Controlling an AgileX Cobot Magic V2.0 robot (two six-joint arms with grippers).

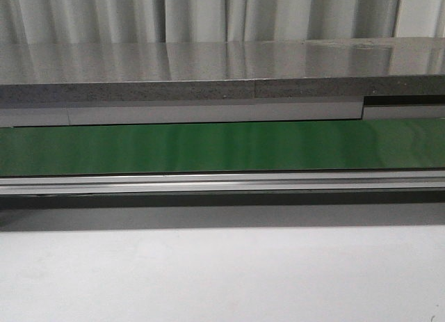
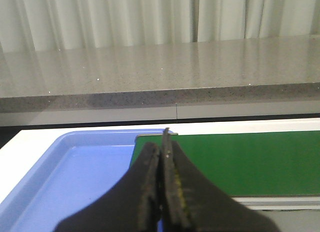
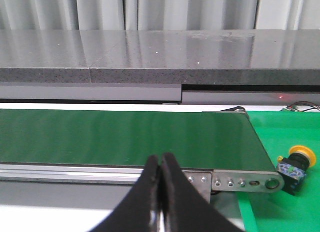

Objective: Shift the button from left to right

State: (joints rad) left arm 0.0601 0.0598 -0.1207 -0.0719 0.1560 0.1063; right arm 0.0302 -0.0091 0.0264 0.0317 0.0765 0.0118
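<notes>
The button (image 3: 296,165), a yellow mushroom cap on a black body with greenish marks, lies tipped on its side on a green surface just past the right end of the conveyor, in the right wrist view only. My right gripper (image 3: 160,159) is shut and empty, near the conveyor's front rail, well left of the button. My left gripper (image 2: 161,147) is shut and empty, held over the edge between the blue tray and the belt's left end. Neither gripper shows in the front view.
A green conveyor belt (image 1: 222,148) with an aluminium front rail (image 1: 222,181) runs across. A blue tray (image 2: 75,177) sits at its left end. A grey stone ledge (image 1: 222,78) and curtain stand behind. A green mat (image 3: 290,142) lies at the right end, with wires (image 3: 300,107) far back.
</notes>
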